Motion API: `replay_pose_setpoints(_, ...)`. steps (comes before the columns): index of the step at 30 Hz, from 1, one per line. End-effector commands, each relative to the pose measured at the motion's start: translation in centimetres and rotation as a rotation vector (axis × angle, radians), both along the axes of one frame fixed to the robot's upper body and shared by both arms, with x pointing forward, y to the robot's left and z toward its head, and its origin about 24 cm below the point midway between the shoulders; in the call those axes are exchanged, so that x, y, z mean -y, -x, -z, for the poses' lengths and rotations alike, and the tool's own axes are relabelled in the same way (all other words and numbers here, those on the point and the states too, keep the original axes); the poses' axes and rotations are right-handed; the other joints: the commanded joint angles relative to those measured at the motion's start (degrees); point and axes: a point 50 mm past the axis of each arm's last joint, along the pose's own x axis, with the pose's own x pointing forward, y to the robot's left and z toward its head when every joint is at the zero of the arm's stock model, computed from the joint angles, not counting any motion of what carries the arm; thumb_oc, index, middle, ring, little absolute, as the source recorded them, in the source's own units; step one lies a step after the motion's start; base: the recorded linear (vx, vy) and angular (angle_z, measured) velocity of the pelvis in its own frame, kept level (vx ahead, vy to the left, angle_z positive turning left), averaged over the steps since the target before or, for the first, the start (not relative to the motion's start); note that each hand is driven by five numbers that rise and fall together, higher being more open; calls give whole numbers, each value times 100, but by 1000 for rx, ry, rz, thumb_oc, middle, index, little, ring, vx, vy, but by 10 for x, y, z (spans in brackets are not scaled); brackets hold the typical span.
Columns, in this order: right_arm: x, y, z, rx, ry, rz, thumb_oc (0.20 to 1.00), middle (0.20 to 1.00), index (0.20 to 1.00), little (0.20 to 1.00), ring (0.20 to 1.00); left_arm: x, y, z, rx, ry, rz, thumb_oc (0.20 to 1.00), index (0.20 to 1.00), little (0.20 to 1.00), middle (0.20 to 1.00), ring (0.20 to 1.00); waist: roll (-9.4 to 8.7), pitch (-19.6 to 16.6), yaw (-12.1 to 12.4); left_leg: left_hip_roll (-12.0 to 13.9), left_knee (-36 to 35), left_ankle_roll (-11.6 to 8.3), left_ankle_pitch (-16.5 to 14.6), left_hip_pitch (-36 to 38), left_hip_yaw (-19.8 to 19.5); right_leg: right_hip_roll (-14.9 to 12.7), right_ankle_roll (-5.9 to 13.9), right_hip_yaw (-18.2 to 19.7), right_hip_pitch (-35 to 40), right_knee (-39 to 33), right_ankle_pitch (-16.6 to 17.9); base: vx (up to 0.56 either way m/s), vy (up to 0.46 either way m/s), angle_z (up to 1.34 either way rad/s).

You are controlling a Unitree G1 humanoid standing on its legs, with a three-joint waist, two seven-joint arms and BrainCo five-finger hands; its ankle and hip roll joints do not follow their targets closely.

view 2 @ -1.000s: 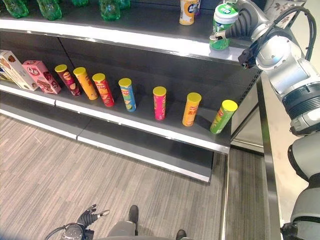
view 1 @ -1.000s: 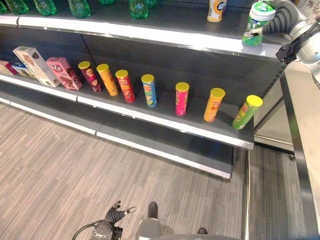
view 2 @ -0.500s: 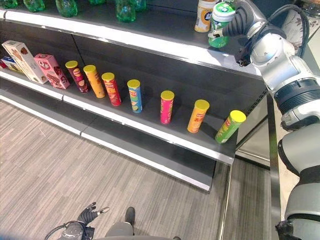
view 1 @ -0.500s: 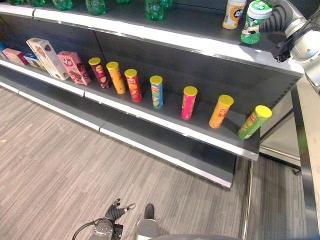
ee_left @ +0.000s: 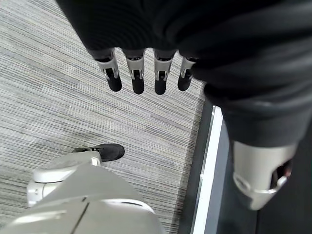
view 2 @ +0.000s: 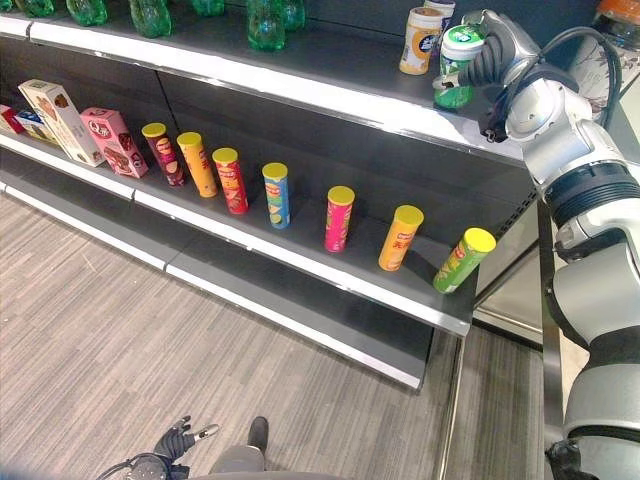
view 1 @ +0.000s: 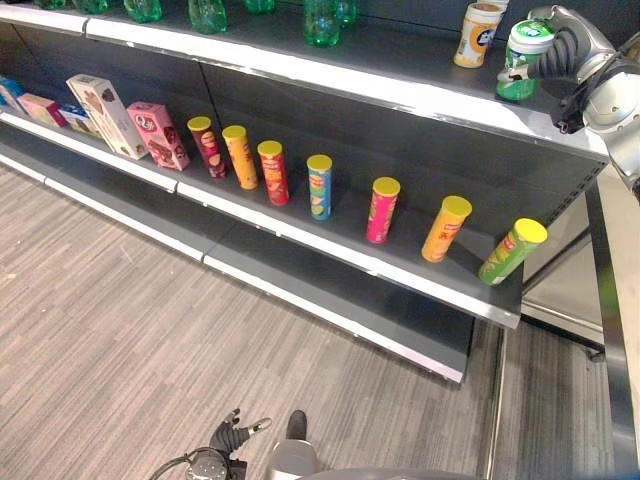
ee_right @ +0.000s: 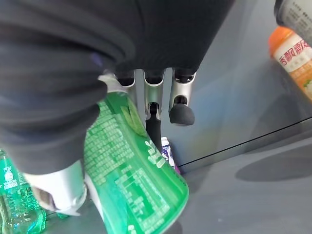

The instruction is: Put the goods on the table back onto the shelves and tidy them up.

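Observation:
My right hand [view 2: 492,55] is up at the right end of the top shelf [view 2: 330,62], fingers curled round a green and white canister [view 2: 458,66] that stands just above or on the shelf board. The right wrist view shows the canister's green printed wall [ee_right: 136,170] inside that hand [ee_right: 161,87]. An orange and white bottle [view 2: 420,41] stands just to the canister's left. My left hand [ee_left: 141,73] hangs low over the floor, fingers straight and holding nothing.
The middle shelf [view 1: 330,250] carries a row of several crisp tubes [view 1: 320,186]; the rightmost green tube [view 1: 512,251] leans. Pink and white boxes [view 1: 158,135] stand at its left end. Green bottles [view 1: 322,22] line the top shelf's back. A steel table edge [view 1: 610,330] runs down the right.
The camera has shifted, so the shelves sit lower and more to the right. My right hand has carried the canister further in over the top shelf, close beside the orange bottle.

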Motion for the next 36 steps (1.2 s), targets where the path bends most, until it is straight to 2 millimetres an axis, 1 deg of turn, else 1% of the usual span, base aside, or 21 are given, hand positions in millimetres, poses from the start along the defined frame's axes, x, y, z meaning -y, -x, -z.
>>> replay_pose_setpoints(1,2,7,-36,125,-31,30,200,200,200,200,200,1,-31,-9,77,-16,53,1000,1000,1000,1000,1000,-186,-124,312,98,412,-513,-989,575,635,-293,582,-152,-608,757,-448,0,0,0)
replay_pose_setpoints(3,4,6,-33,116,-32,42,200,200,200,200,200,2,-31,-9,75,-17,55,1000,1000,1000,1000,1000,-186,-116,319,99,412,-512,-989,572,636,-294,588,-161,-614,755,-444,0,0,0)
replay_pose_setpoints(4,5,6,-32,114,-32,47,561,561,561,561,561,2,-31,-9,76,-16,55,1000,1000,1000,1000,1000,-186,-116,322,98,412,-512,-988,568,639,-295,590,-160,-619,755,-440,0,0,0)
replay_pose_setpoints(5,8,6,-31,115,-34,62,1000,1000,1000,1000,1000,2,-31,-9,75,-15,55,1000,1000,1000,1000,1000,-186,-105,314,100,409,-512,-983,560,648,-295,591,-159,-636,756,-438,0,0,0)
replay_pose_setpoints(9,10,6,-31,115,-32,76,1000,1000,1000,1000,1000,1,-31,-9,74,-16,53,1000,1000,1000,1000,1000,-194,-99,311,105,400,-512,-984,552,653,-297,593,-149,-650,750,-430,0,0,0)
replay_pose_setpoints(13,11,8,-36,136,-35,81,1000,1000,1000,1000,1000,0,-30,-9,74,-22,51,1000,1000,1000,1000,1000,-191,-103,282,101,390,-506,-993,564,682,-303,601,-124,-673,746,-414,0,0,0)
replay_pose_setpoints(15,11,8,-36,142,-47,76,1000,1000,1000,1000,1000,-1,-29,-9,69,-25,50,1000,1000,1000,1000,1000,-190,-102,284,107,394,-501,-1001,578,695,-303,603,-126,-659,747,-414,0,0,0)
replay_pose_setpoints(18,16,12,-41,185,-97,70,1000,1000,1000,1000,1000,-2,-28,-8,63,-28,46,1000,1000,1000,1000,1000,-188,-97,252,107,400,-496,-1016,594,720,-312,615,-109,-648,746,-406,0,0,0)
replay_pose_setpoints(20,17,16,-44,209,-141,45,1000,1000,1000,1000,1000,0,-31,-10,76,-24,50,1000,1000,1000,1000,1000,-181,-95,211,109,409,-488,-1031,596,751,-312,621,-76,-671,755,-393,0,0,0)
replay_pose_setpoints(21,17,16,-42,216,-189,23,1000,1000,1000,1000,1000,1,-32,-10,81,-19,50,1000,1000,1000,1000,1000,-172,-85,195,110,420,-483,-1039,592,755,-311,622,-65,-684,764,-389,0,0,0)
replay_pose_setpoints(24,21,17,-31,209,-360,-54,1000,1000,1000,1000,1000,4,-33,-10,87,-9,50,1000,1000,1000,1000,1000,-159,-61,164,108,430,-469,-1047,589,787,-316,633,-37,-714,767,-368,-30,19,-9)
replay_pose_setpoints(25,21,17,-30,208,-361,-53,1000,1000,1000,1000,1000,3,-33,-10,86,-10,50,1000,1000,1000,1000,1000,-167,-65,170,108,429,-469,-1047,589,789,-317,633,-35,-715,768,-369,-21,15,-17)
replay_pose_setpoints(26,22,17,-28,207,-400,-73,1000,1000,1000,1000,1000,4,-33,-10,87,-8,50,1000,1000,1000,1000,1000,-162,-57,163,108,432,-466,-1049,586,809,-316,637,-24,-725,766,-364,-30,29,-16)
replay_pose_setpoints(27,21,17,-23,203,-500,-130,1000,1000,1000,1000,1000,5,-34,-11,91,-1,52,1000,1000,1000,1000,1000,-151,-43,141,112,442,-462,-1058,579,843,-319,641,1,-754,767,-347,-30,29,-9)
replay_pose_setpoints(28,21,17,-23,203,-501,-129,1000,1000,1000,1000,1000,5,-34,-11,90,-2,52,1000,1000,1000,1000,1000,-156,-46,146,112,443,-462,-1059,578,845,-319,641,3,-756,768,-348,-35,41,-10)
replay_pose_setpoints(29,20,19,-21,206,-578,-182,1000,1000,1000,1000,1000,6,-35,-11,97,5,55,1000,1000,1000,1000,1000,-150,-36,122,112,444,-461,-1060,567,877,-320,648,12,-776,759,-326,-33,46,-20)
replay_pose_setpoints(30,15,18,-14,190,-649,-247,1000,1000,1000,1000,1000,7,-37,-12,103,9,56,1000,1000,1000,1000,1000,-137,-18,99,111,447,-460,-1058,555,910,-325,662,27,-797,759,-302,-44,56,-21)
replay_pose_setpoints(32,10,20,-12,184,-687,-298,1000,1000,1000,1000,1000,8,-37,-12,108,13,54,1000,1000,1000,1000,1000,-128,-3,59,115,455,-457,-1059,540,936,-332,667,48,-838,772,-285,-36,38,-15)
replay_pose_setpoints(36,7,21,-7,171,-707,-332,1000,1000,1000,1000,1000,8,-37,-12,109,15,48,1000,1000,1000,1000,1000,-114,10,21,114,466,-462,-1055,517,996,-349,678,98,-887,777,-256,-24,32,-9)
